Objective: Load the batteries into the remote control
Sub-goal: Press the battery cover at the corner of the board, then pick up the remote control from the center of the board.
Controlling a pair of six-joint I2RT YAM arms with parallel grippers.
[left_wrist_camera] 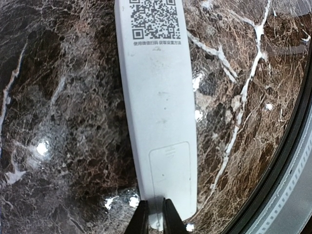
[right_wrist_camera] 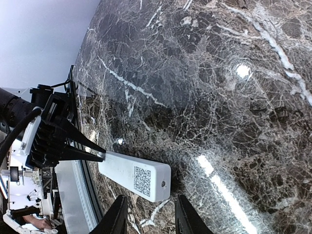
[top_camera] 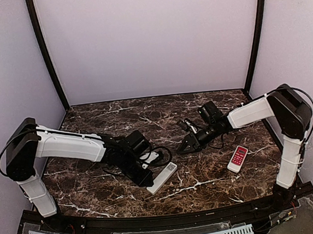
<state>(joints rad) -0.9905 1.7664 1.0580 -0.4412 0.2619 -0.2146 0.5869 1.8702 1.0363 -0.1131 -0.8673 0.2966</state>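
The remote control lies face down on the marble table, its back with a QR code and a closed battery cover turned up. My left gripper is at the battery cover on the remote control's near end, its black fingertips close together and not gripping it. In the right wrist view the left gripper reaches the remote control from the left. My right gripper stands open just short of the remote's other end, touching nothing; from above it hovers beyond that end. The batteries are out of view.
A shorter red-and-white remote lies to the right, near the right arm's base. The table's black front rim runs close to the white remote's near end. Purple walls close the table in at the back and sides.
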